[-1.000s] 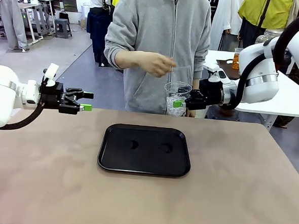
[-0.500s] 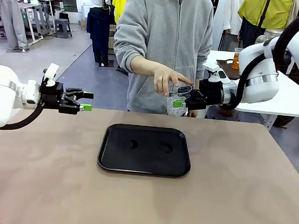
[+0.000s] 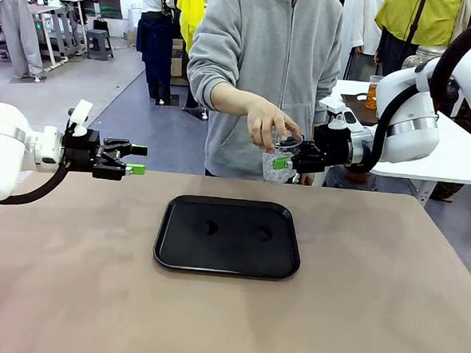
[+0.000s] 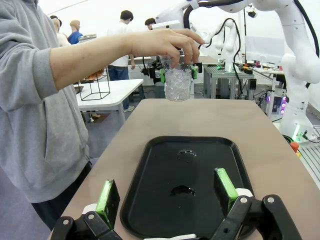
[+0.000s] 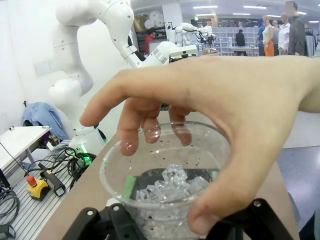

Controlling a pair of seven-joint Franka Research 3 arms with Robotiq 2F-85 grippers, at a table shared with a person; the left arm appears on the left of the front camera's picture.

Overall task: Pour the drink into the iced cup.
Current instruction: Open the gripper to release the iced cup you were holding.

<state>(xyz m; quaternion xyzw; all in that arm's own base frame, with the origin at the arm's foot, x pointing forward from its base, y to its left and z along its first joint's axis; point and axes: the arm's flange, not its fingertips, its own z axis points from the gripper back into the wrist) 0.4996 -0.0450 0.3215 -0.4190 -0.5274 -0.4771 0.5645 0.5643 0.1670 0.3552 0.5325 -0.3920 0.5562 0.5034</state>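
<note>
table (image 3: pixel 68 294): wide, matte tan-brown top; a person in a grey hooded sweatshirt stands at its far edge.
tray: black rounded-rectangle plastic tray (image 3: pixel 228 235) lies flat at the middle of the table, with two small wet marks on it.
iced cup: clear plastic cup of ice cubes (image 3: pixel 280 159) is held in the air above the table's far edge, beyond the tray; no drink is seen in it.
right gripper (image 3: pixel 286 159): pinches the cup's sides.
person's hand (image 3: pixel 268 125): comes over the cup from above, fingertips around its rim.
left gripper (image 3: pixel 137 159): hovers over the table's left part, jaws spread, nothing between them, well apart from the tray.
room: grey floor, white tables behind, a glass of amber liquid (image 3: pixel 373 92) on one at the right; people and other equipment farther back.
</note>
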